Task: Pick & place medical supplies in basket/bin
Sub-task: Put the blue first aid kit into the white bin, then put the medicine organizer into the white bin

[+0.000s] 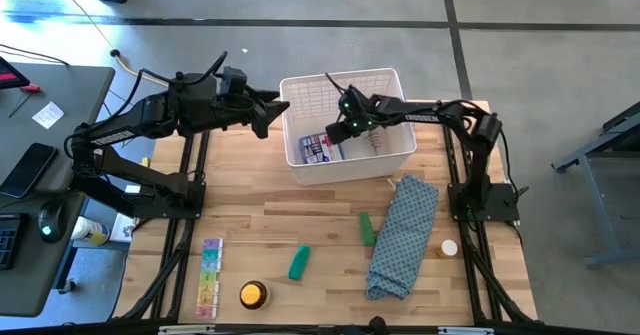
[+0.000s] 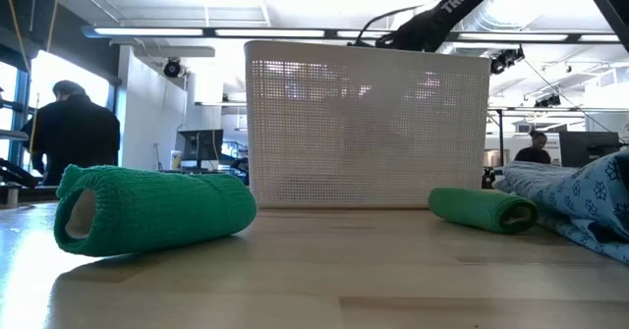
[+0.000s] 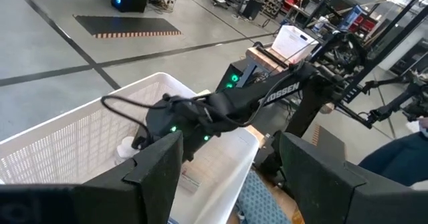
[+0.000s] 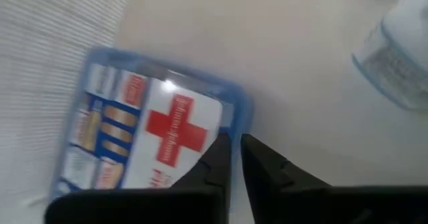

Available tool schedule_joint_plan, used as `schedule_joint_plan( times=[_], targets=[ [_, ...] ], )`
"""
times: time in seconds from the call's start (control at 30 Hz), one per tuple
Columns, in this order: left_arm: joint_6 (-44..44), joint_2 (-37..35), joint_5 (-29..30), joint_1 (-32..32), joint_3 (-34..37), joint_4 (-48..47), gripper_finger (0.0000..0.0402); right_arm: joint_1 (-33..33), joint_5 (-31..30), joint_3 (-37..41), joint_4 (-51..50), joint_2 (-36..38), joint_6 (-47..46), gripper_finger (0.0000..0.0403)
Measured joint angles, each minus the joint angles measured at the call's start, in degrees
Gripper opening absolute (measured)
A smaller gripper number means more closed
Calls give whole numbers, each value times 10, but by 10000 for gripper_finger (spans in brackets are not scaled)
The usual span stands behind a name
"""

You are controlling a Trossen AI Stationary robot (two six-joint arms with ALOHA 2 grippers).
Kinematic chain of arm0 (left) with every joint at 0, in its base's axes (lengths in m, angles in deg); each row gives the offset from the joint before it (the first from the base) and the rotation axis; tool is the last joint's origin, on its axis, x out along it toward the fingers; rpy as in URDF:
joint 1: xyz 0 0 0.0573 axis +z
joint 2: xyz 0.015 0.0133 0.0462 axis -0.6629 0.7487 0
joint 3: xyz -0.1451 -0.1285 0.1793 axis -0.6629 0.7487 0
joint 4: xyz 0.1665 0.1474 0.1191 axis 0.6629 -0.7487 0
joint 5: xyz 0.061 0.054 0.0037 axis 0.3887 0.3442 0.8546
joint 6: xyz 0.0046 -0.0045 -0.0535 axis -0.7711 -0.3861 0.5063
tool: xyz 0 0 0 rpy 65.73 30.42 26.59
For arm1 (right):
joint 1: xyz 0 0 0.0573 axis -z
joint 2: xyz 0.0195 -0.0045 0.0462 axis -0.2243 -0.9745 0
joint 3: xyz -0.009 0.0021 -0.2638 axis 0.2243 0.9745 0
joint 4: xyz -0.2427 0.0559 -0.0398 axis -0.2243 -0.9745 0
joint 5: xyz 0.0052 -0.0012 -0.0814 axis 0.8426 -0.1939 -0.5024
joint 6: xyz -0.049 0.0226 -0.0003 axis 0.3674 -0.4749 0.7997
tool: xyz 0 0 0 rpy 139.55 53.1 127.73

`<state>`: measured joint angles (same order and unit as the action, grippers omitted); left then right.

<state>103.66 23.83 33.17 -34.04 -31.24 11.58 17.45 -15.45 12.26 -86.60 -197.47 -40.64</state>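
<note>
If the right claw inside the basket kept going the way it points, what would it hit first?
Most likely the red-cross pack on the basket floor: the right claw, shut and empty, points at its edge. Depth is hard to judge.

The right arm (image 3: 281,93) reads "TROSSEN"; the pack (image 4: 150,134) shows a red cross, its print reading "Johnson & Johnson".

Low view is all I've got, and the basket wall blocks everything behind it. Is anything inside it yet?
Observer: Yes, a blue-white red-cross pack lies flat on the floor of the basket.
Operator: Where's the right gripper?
Observer: The right gripper is inside the basket, over the pack's edge, its fingers nearly together with nothing between them.
Operator: And the left one?
Observer: The left gripper hangs open just outside the basket's left wall, empty.
Operator: What's left on the table that I can't see?
Observer: A rainbow pill organiser strip and a round yellow tin near the front edge.
</note>
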Motion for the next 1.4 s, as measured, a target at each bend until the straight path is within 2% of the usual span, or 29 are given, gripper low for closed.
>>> schedule_joint_plan(
  times=[0.1, 0.27, 0.4, 0.77, 1.0, 1.4],
  targets=[
    [0, 0, 0, 0, 0, 0, 285, 0, 2, 0, -10, -17, 0, 32],
    [0, 0, -3, 0, 0, -3, 285, 0, 9, 0, -30, -32, 0, 4],
    [0, 0, -3, 0, 0, -4, 285, -1, 13, 0, -25, -32, -1, 7],
    [-18, 0, -4, 0, 0, -4, 285, -25, 114, 0, -22, -58, -12, 1],
    [-18, -1, -4, 0, 0, -3, 285, -35, 107, 0, -8, -56, -28, 2],
    [-15, -2, -4, 0, 0, -2, 285, -3, 161, -29, -18, -33, -21, 5]
  ],
)
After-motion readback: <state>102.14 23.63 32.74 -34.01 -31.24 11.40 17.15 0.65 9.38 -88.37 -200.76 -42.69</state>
